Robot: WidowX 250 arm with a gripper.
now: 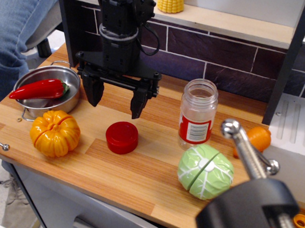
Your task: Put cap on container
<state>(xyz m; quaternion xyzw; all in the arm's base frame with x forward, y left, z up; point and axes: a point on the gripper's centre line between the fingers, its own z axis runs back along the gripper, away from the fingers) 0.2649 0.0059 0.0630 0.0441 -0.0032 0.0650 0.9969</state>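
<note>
Hanging above the wood table (pixel 144 169), the gripper (pixel 115 103) has its 2 fingers spread wide and holds nothing. The cap (pixel 122 137) lies flat on the table just below it, back from the front edge. The jar (pixel 197 114) stands upright to the right of the cap, with its top open. A pumpkin (pixel 55 133) sits by the left edge. A pot (pixel 46 95) at the back left corner holds a pepper (pixel 38 89). A cabbage (pixel 205 171) sits in front of the jar.

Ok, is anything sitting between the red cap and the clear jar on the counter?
No. Between the cap and the container there is only bare wooden counter; the cabbage sits nearer the camera, off that line.
</note>
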